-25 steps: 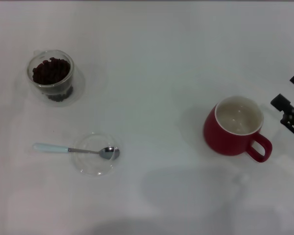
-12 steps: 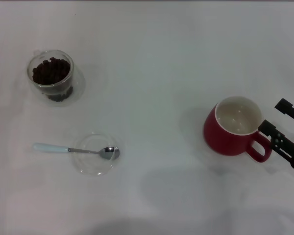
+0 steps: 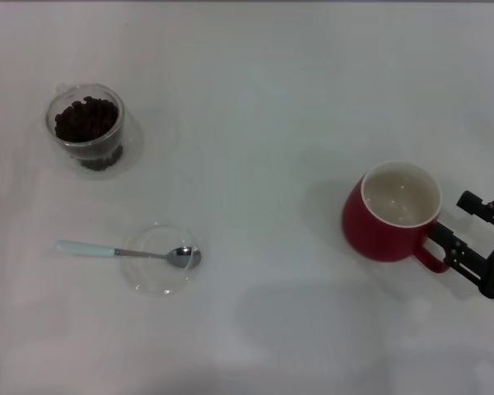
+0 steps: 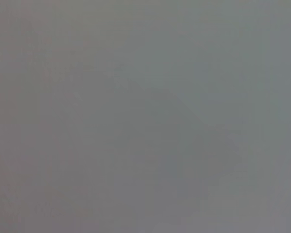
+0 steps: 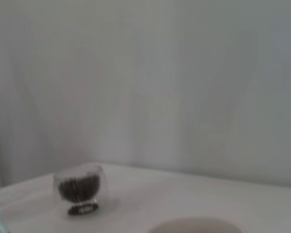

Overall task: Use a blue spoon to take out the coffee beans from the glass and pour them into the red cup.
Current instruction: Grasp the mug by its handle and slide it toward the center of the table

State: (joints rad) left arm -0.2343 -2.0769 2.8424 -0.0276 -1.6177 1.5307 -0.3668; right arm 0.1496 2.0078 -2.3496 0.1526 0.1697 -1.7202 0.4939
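The blue spoon lies at the front left with its metal bowl resting in a shallow glass dish. The glass stands at the back left, filled with coffee beans; it also shows in the right wrist view. The red cup stands upright on the right, empty, its handle toward my right gripper. That gripper is open, its fingers apart at the handle; one finger overlaps it. The left gripper is out of view.
The table top is white. The cup's cream rim shows at the edge of the right wrist view, with a pale wall behind. The left wrist view shows only plain grey.
My right gripper has come in from the right edge, moving left and toward the front, up to the red cup's handle. The cup, glass and spoon have not moved.
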